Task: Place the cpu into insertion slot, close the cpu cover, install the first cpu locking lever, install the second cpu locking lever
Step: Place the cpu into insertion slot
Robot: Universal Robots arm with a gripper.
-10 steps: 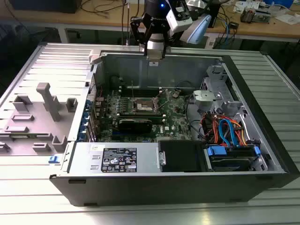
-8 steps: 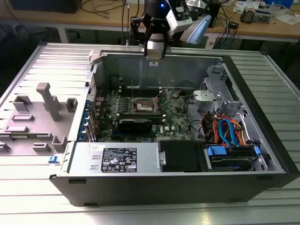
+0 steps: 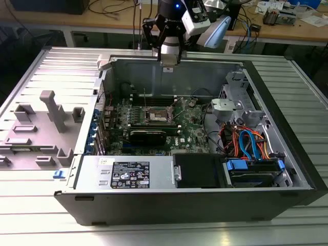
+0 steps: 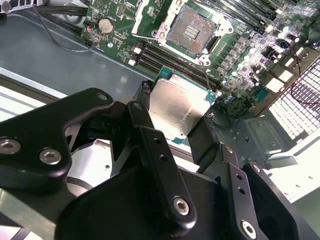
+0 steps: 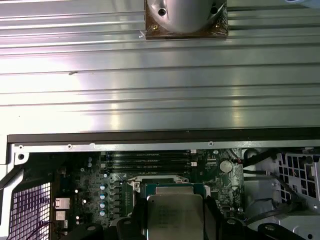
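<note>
My gripper hangs over the rear wall of the open computer case, shut on the cpu, a flat silver-grey square chip clamped by its edges between the black fingers. In the first wrist view the cpu is again held between both fingers. The insertion slot, a dark square socket on the green board, lies bare below and beyond the chip, apart from it. In the exterior view the insertion slot sits mid-board. A silver frame that looks like the cpu cover stands raised at the socket's edge.
Long black memory slots run beside the socket. A black drive box and a labelled metal unit fill the case's front, with coloured cables on the exterior view's right. Grey fixtures stand on the ribbed table.
</note>
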